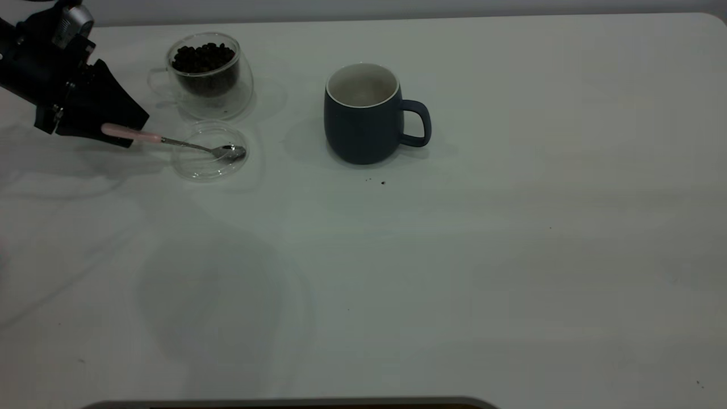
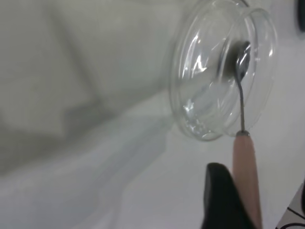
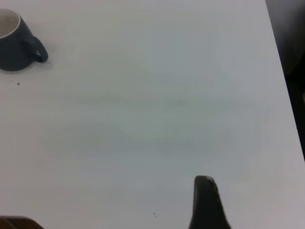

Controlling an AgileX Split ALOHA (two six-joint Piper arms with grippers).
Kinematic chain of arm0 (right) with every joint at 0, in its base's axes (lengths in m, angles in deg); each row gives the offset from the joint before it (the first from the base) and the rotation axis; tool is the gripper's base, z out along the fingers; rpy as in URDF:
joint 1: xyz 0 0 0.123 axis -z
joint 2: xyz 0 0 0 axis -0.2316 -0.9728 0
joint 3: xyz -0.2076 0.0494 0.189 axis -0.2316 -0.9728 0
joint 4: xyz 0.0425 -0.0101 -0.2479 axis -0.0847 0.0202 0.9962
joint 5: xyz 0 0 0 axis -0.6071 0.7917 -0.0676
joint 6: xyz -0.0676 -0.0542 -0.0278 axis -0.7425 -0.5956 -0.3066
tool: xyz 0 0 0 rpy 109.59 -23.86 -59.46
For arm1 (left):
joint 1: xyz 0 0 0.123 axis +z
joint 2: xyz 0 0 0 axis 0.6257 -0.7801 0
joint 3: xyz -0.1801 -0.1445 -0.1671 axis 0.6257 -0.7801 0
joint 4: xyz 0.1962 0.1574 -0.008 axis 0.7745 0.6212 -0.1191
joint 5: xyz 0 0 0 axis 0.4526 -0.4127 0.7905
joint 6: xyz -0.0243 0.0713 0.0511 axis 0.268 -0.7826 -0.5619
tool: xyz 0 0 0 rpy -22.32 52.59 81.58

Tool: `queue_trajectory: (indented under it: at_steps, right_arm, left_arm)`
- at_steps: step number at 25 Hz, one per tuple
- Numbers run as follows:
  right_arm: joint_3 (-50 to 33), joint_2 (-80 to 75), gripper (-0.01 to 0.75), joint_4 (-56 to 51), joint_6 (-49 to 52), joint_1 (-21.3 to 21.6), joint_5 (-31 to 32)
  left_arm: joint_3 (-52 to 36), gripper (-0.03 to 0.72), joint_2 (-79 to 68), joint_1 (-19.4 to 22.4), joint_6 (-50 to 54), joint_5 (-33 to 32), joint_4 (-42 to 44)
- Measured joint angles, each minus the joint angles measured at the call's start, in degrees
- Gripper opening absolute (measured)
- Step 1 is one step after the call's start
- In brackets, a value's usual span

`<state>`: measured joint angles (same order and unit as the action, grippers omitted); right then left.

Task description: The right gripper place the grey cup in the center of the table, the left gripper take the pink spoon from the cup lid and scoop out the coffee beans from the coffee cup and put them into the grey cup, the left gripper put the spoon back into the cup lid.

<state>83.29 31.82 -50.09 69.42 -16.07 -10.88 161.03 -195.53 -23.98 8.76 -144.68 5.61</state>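
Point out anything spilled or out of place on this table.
A few dark crumbs lie on the table just in front of the grey cup, probably coffee-bean bits. Otherwise nothing stands out: the pink spoon, at the left gripper, has its bowl in the clear cup lid.

The glass of beans (image 1: 208,72) stands at the far left of the table (image 1: 511,255), with the lid (image 1: 211,152) just in front of it. The spoon (image 1: 170,142) rests with its bowl in the lid, handle pointing left. The mug (image 1: 363,113) stands to the right, well apart.
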Motion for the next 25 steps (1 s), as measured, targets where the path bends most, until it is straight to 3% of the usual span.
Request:
queue_trajectory:
  at_steps: [6,13,25]
  right_arm:
    - [0.00,0.00,0.529,0.00,0.00,0.00,0.00]
    - [0.00,0.00,0.529,0.00,0.00,0.00,0.00]
    - [0.00,0.00,0.529,0.00,0.00,0.00,0.00]
  left_arm:
    - [0.00,0.490,1.46,0.71,3.79,1.17,7.65]
    - [0.00,0.492,6.45,2.70,6.20,1.49,8.04]
    - [0.00,0.476,29.71,2.70,7.95,-0.13,-6.96]
